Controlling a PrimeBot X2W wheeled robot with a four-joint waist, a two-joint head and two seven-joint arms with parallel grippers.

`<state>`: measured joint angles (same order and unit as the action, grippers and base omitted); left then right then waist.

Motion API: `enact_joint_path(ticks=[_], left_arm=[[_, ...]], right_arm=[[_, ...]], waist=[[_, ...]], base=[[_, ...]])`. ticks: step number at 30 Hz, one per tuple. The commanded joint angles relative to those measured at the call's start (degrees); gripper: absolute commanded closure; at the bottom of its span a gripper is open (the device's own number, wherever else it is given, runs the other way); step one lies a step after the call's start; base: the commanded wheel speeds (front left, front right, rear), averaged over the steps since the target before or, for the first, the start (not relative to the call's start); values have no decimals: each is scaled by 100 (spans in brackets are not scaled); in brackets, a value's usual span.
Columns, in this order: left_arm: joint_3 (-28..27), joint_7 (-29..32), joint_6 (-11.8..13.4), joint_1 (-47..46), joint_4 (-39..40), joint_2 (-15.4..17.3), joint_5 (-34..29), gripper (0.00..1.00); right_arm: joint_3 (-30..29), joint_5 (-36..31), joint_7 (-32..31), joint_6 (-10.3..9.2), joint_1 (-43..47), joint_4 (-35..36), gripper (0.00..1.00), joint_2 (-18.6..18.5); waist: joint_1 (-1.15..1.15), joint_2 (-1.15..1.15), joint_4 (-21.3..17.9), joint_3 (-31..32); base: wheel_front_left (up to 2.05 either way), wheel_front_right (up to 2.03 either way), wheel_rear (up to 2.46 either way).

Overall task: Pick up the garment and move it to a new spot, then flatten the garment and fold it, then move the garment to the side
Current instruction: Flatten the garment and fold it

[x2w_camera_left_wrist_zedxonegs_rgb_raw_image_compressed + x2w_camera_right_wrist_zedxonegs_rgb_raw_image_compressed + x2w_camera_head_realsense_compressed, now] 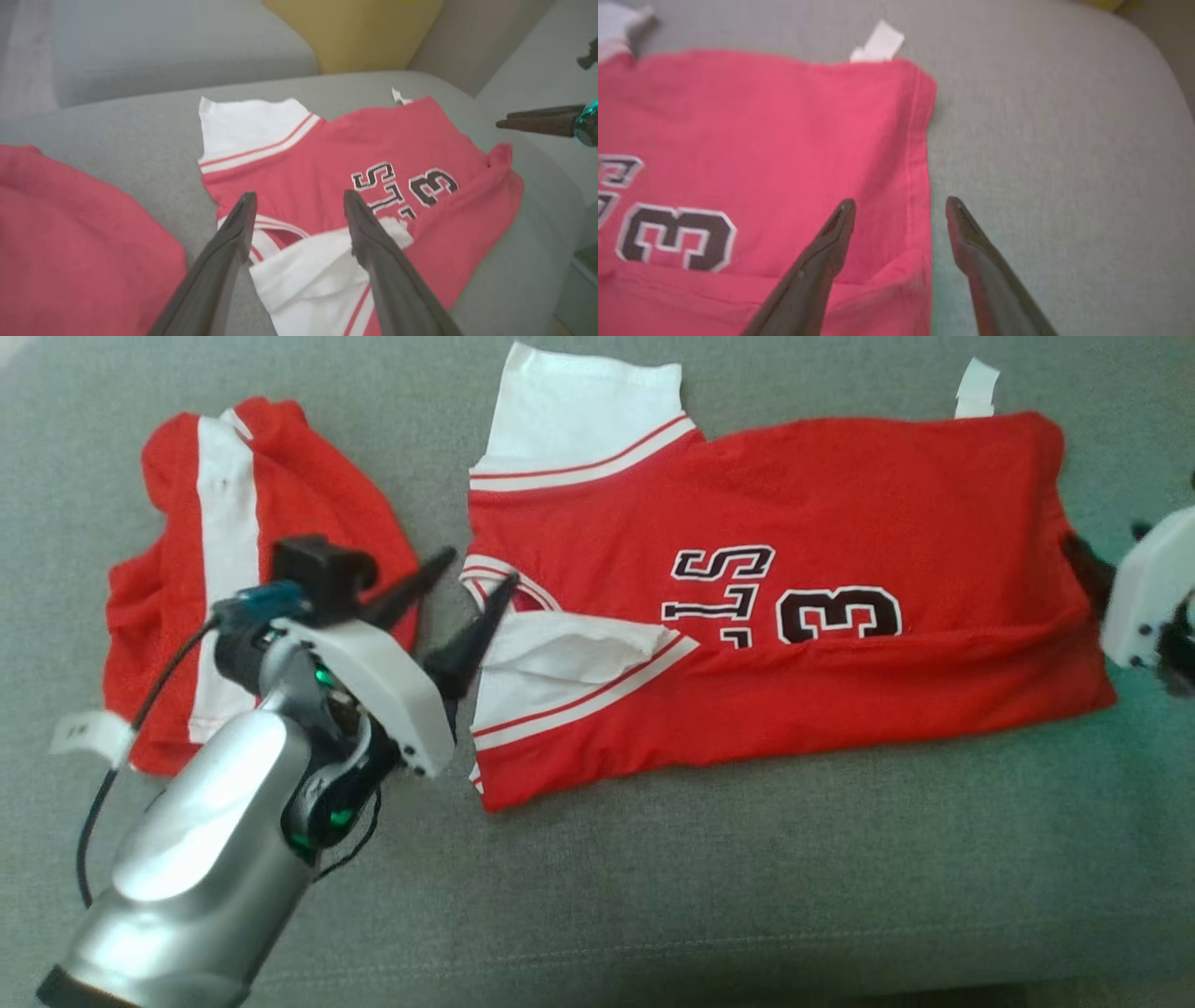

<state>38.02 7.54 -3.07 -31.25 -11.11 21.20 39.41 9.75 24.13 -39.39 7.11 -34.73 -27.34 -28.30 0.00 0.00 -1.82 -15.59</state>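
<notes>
head view looks down on the red jersey (794, 616), lying lengthwise across the upper middle of the frame on the grey sofa cushion (653, 896). its collar end is toward the left and its hem toward the right. the lower long edge seems to be turned up already, since it covers the bottom of the black number, and a white sleeve (560, 658) is folded in over it. the other white sleeve (579, 401) sticks out flat at the top. the left gripper (480, 567) stands at the collar end with its fingers spread, one tip well above the trim and nothing pinched. in the right wrist view the right gripper (901, 204) straddles the hem, fingers also spread and empty, one over red cloth and one over bare cushion. from where i stand the fold looks partly made, so i would say the next grip matters most. both grippers should take the same long edge at matching corners, catching every layer there rather than only the top one. they should then lift together and keep the cloth stretched between them so the crease stays straight. the top sleeve wants tucking in before that edge comes over. a second red garment (261, 569) sits close behind the left gripper at the left of the frame and could get snagged.
</notes>
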Motion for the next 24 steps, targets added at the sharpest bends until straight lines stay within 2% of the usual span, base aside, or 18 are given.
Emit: enact_joint_path(ticks=[1, 4, 5, 10, 14, 16, 20, 24], left_arm=[[-418, -336, 139, -174, 116, 8, 28, 0], [-658, -858, 378, 22, 76, -262, 147, 0], [-658, -858, 378, 22, 76, -262, 147, 0], [-999, -1802, 880, 469, 71, -646, 140, 0], [-1206, -2175, 1202, 892, 36, -925, -8, 0], [-1361, -2232, 1243, 1146, 23, -1143, -8, 0], [-1694, -2250, 1318, 1583, 156, -1411, -661, 0], [-1785, -2252, 1195, 2045, 140, -1639, -1268, 0]], right_arm=[[-89, -2, 561, 37, -90, 266, 0, 132], [-186, 1, 1348, 37, 85, 378, 0, 378], [-186, 1, 1348, 37, 85, 378, 0, 378], [-255, -75, 2542, 37, 591, 676, 0, 745], [-331, -278, 3423, 37, 1128, 856, 0, 1016], [-428, -407, 3840, 37, 1408, 922, 0, 1157], [-582, -802, 4569, 37, 1912, 1105, 0, 1411], [-803, -1149, 5083, 37, 2384, 1274, 0, 1769]], waist=[[0, 0, -1, 128], [0, 0, 4, 328], [0, 0, 4, 328], [0, 0, -10, 670], [0, 0, -4, 951], [0, 0, 10, 1089], [0, 0, 22, 1276], [0, 0, 38, 1396]], base=[[0, 0, 0], [0, 0, 0], [0, 0, 0], [0, 0, 0], [0, 0, 0], [0, 0, 0], [0, 0, 0], [0, 0, 0]])
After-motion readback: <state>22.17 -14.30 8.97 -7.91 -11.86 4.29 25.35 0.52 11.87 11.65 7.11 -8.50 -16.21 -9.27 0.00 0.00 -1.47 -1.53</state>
